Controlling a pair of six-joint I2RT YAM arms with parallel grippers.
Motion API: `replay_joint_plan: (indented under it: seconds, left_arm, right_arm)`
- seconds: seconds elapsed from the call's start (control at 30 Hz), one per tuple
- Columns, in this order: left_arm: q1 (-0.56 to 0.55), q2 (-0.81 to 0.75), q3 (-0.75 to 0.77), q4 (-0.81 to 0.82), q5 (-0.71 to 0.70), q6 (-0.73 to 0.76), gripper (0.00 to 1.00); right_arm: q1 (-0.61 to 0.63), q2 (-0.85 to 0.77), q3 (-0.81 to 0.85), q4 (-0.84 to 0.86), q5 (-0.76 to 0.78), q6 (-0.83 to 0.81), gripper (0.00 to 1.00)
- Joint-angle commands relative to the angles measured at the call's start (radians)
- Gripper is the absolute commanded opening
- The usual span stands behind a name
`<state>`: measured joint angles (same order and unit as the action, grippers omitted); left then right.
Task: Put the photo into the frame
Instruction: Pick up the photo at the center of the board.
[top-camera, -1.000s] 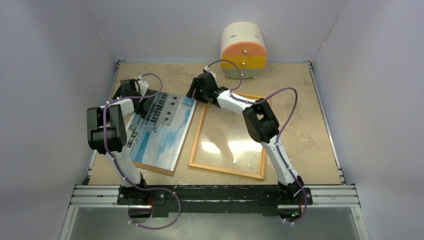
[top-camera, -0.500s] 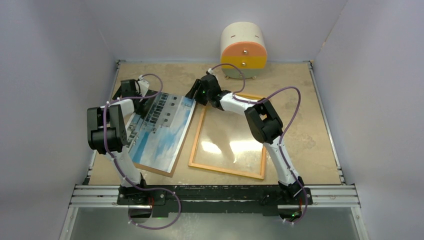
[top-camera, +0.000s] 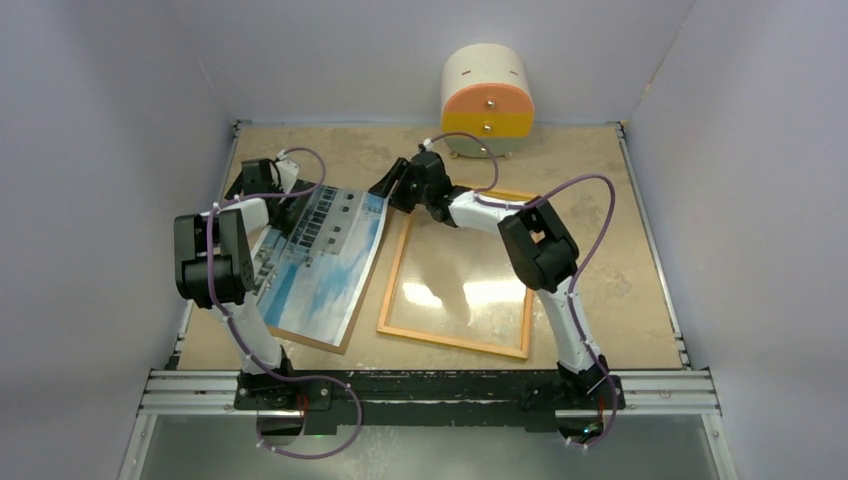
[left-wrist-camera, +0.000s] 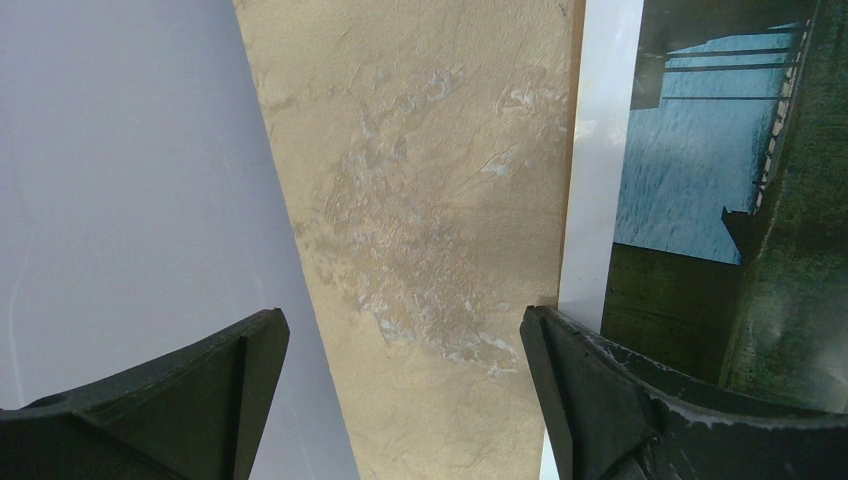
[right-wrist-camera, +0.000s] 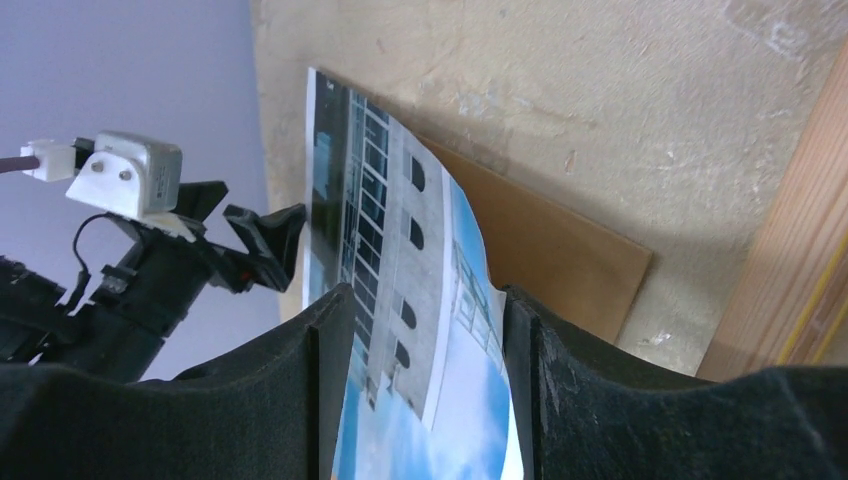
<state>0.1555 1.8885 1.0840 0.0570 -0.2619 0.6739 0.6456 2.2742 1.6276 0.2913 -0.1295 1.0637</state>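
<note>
Top view: the photo lies picture side up on the left half of the table, on top of a brown backing board that shows along its near edge. The frame lies flat just right of it, wood side up, with glare on the glass. The right gripper is reached across to the photo's far right corner. The left gripper is at the photo's far left corner, near the left wall. A round drawer unit stands at the back. Left wrist view: the left gripper has its jaws wide apart with only bare table between the fingers. The photo has its white border touching or just beside the right finger and is not between them. Right wrist view: the right gripper has its jaws partway in. The photo fills the gap from finger to finger. Its corner is bowed up off the backing board. Cannot tell whether the grip is firm. The frame edge is at far right, apart from the photo. The left gripper is visible beyond the photo's far edge.
</note>
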Motion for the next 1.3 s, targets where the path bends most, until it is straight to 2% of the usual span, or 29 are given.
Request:
replay_joint_plan:
  seconds: [0.0,0.33,0.47,0.53,0.57,0.6,0.67,0.73,0.83,0.9,1.03,1.17,1.27]
  left_arm:
    - [-0.002,0.046,-0.045,-0.12,0.036,-0.013,0.94]
    - [-0.002,0.055,-0.045,-0.126,0.032,-0.017,0.94]
    - [-0.002,0.058,-0.043,-0.126,0.032,-0.018,0.94]
    - [-0.002,0.058,-0.041,-0.128,0.033,-0.02,0.94]
    - [-0.002,0.058,-0.04,-0.13,0.035,-0.02,0.94]
    - [-0.002,0.059,-0.038,-0.131,0.035,-0.022,0.94]
    - [-0.002,0.061,-0.03,-0.137,0.035,-0.025,0.94]
    - [-0.001,0.06,-0.021,-0.148,0.037,-0.029,0.94]
    - [0.0,0.053,0.01,-0.191,0.059,-0.044,0.94]
    - [0.009,0.046,0.052,-0.249,0.086,-0.067,0.95]
    - [0.046,0.011,0.195,-0.384,0.146,-0.109,1.0]
    - [0.08,-0.001,0.383,-0.589,0.227,-0.122,1.0]
    - [0.087,-0.045,0.407,-0.648,0.281,-0.113,1.0]
  right_arm:
    - [-0.007,-0.01,-0.013,0.073,-0.085,0.069,0.57]
    - [-0.007,0.049,-0.036,0.122,-0.134,0.12,0.54]
    - [-0.006,0.053,-0.055,0.138,-0.137,0.123,0.48]
    - [-0.005,0.053,-0.065,0.149,-0.145,0.133,0.41]
    - [-0.006,0.054,-0.065,0.156,-0.147,0.137,0.33]
    - [-0.006,0.055,-0.062,0.155,-0.149,0.14,0.21]
    - [-0.006,0.059,-0.04,0.13,-0.155,0.141,0.09]
    - [-0.005,0.059,-0.012,0.1,-0.159,0.123,0.06]
    - [-0.004,0.053,0.012,0.074,-0.171,0.107,0.07]
    - [-0.004,0.038,0.018,0.054,-0.175,0.088,0.0]
    - [-0.006,-0.066,0.016,-0.009,-0.163,-0.007,0.0]
    - [-0.018,-0.262,0.063,-0.207,-0.02,-0.212,0.0]
    - [-0.062,-0.443,0.051,-0.274,0.028,-0.312,0.0]
